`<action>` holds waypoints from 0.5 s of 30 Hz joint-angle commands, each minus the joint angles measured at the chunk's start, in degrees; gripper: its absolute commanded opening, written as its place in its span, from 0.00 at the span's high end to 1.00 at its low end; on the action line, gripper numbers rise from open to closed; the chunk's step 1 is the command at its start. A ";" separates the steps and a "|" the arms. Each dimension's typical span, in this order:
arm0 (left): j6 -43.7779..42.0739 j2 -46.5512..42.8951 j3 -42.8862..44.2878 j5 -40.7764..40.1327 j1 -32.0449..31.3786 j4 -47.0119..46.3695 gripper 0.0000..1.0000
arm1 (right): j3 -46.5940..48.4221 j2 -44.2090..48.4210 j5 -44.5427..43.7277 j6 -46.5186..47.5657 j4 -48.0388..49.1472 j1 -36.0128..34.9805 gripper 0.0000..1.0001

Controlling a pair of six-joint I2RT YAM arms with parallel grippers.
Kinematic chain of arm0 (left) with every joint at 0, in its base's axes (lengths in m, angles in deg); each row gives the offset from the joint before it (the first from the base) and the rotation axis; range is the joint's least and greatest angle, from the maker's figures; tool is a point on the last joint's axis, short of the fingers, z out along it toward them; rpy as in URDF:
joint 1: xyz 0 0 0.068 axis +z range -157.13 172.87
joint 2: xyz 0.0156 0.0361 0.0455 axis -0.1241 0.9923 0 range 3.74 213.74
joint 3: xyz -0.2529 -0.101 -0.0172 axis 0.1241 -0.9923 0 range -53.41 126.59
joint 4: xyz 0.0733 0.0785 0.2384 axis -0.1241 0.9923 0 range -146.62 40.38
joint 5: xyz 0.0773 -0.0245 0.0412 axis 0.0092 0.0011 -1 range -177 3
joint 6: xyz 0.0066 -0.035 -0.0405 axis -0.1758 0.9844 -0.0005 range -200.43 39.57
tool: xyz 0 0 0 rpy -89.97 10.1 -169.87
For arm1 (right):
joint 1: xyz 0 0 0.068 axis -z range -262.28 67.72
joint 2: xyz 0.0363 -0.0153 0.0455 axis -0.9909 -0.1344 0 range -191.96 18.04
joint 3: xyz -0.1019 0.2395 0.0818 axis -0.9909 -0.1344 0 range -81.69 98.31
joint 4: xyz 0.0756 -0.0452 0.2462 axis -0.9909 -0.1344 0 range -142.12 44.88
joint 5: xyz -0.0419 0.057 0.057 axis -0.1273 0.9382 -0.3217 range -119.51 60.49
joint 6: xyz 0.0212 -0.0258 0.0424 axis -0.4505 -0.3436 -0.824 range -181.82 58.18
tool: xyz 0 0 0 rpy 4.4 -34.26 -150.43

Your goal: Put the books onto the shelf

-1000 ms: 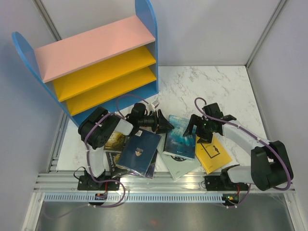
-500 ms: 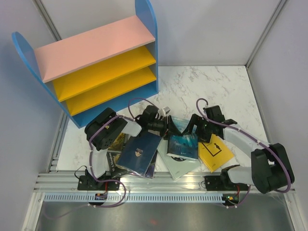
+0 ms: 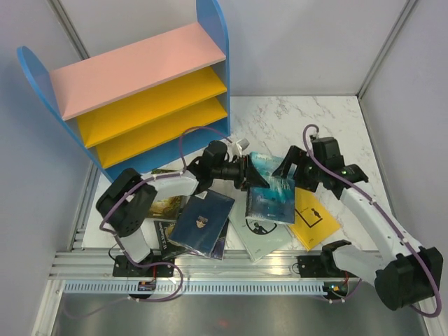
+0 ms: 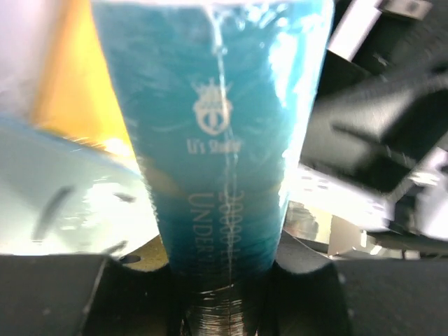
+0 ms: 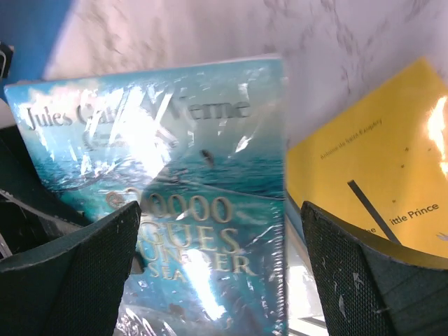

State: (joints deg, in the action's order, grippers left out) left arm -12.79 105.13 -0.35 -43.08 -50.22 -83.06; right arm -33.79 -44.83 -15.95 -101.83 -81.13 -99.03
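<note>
Clamping teal book (image 3: 273, 197) edge, L gripper (image 3: 248, 178).

marble table (image 3: 336, 126) bears shelf (image 3: 140, 80), yellow book (image 3: 316, 222), apparently stacked books (image 3: 203, 220).

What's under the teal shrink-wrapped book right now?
A pale grey-blue flat book pokes out beneath the teal book, a yellow book beside; the rest underneath is covered.
</note>
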 commanded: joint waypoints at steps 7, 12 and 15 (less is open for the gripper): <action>-15.95 -22.09 8.55 -6.39 8.80 34.60 0.98 | 18.71 7.67 -2.76 -3.14 -9.78 3.13 0.02; -16.22 -28.07 8.12 -5.51 14.60 36.19 0.98 | 22.16 8.99 3.55 -7.79 -4.70 3.31 0.02; -10.80 -30.54 8.99 -3.32 17.42 34.79 0.98 | 14.29 11.01 14.89 -17.52 8.86 3.22 0.02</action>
State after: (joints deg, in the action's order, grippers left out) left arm -26.43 80.21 5.27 -50.53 -34.57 -45.20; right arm -13.77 -35.21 -12.14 -109.83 -84.67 -95.90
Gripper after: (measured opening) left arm 0.348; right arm 0.982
